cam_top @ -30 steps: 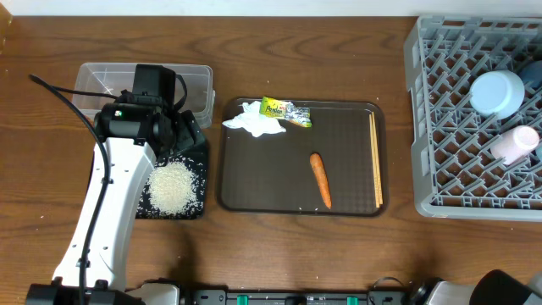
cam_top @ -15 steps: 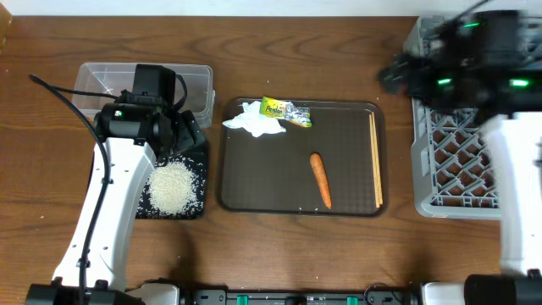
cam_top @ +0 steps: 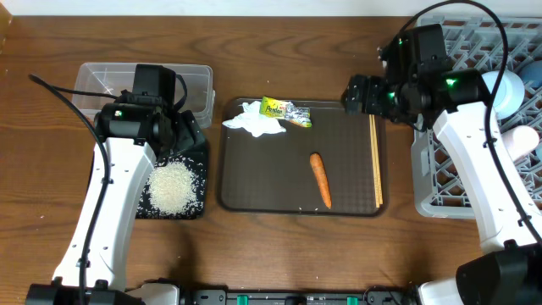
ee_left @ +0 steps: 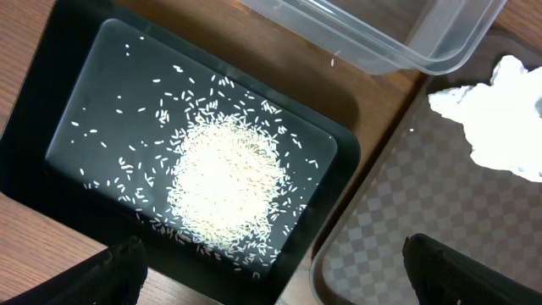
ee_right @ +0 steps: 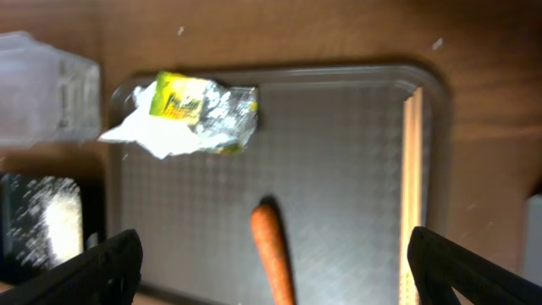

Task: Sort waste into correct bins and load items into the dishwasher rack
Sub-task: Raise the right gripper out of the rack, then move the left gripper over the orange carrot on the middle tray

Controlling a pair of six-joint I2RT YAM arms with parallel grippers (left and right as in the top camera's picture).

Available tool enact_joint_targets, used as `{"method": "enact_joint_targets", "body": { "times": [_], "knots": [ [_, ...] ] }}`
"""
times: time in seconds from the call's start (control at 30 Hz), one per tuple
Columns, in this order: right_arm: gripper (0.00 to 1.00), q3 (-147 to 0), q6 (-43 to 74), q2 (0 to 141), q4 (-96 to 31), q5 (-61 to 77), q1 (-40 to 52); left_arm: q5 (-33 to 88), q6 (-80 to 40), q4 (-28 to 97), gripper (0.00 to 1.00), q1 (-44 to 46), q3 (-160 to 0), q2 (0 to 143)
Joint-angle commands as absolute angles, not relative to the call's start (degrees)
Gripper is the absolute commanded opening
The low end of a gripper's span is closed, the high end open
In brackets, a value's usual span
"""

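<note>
The left fingers stand wide apart and empty above the heap of white rice grains in the shallow black rectangular tray. The clear rectangular plastic tub lies at its 12 o'clock. The right fingers, also spread and empty, hang over the 1 o'clock corner of the flat dark-brown serving tray. On it the small orange carrot lies near centre. The crumpled white tissue and green-yellow printed snack wrapper lie at 11 o'clock, and the thin wooden chopsticks along 3 o'clock. The large grey lattice rack sits on the bench at the serving tray's 3 o'clock.

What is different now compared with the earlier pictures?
The right gripper, open and empty, came in over the rack and moved left, to near the far end of the chopsticks. The left gripper, rice, carrot, tissue and wrapper stayed put.
</note>
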State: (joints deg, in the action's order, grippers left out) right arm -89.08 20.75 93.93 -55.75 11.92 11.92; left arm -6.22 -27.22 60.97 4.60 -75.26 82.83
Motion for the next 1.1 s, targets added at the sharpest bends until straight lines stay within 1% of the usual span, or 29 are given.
{"method": "enact_joint_targets", "body": {
  "times": [0.0,0.27,0.47,0.53,0.73,0.87,0.9,0.97,1.07],
  "knots": [
    [0.99,-88.68,19.97,94.15,-53.58,1.89,11.86,-6.68,-27.77,61.04,0.99,4.40,-75.88,82.63],
    [0.99,-88.68,19.40,94.17,-47.09,-20.62,7.14,-6.68,-27.77,61.04,0.99,4.40,-75.88,82.63],
    [0.99,-88.68,19.46,94.17,-47.35,-21.37,2.39,-6.63,-27.83,60.10,0.99,4.40,-75.88,82.63],
    [0.99,-88.68,19.44,94.17,-47.35,-21.39,1.58,-5.96,-29.82,58.83,0.99,4.40,-75.88,82.63],
    [0.99,-88.68,19.44,94.17,-47.35,-21.39,1.15,3.53,-39.62,58.70,0.99,4.40,-75.88,82.63],
    [0.99,-88.68,19.46,94.17,-47.35,-21.39,1.15,16.97,-43.24,59.59,0.99,4.75,-75.81,82.74],
    [0.99,-88.68,19.44,94.17,-47.35,-21.39,1.15,21.02,-43.20,58.78,0.99,5.43,-75.66,82.87],
    [0.99,-88.68,19.44,94.17,-47.35,-21.39,1.15,24.64,-43.16,57.14,0.99,7.73,-75.44,83.18],
    [0.99,-88.68,19.44,94.17,-47.35,-21.39,1.15,24.86,-42.30,55.75,0.98,12.95,-75.40,83.66]
  ]
}}
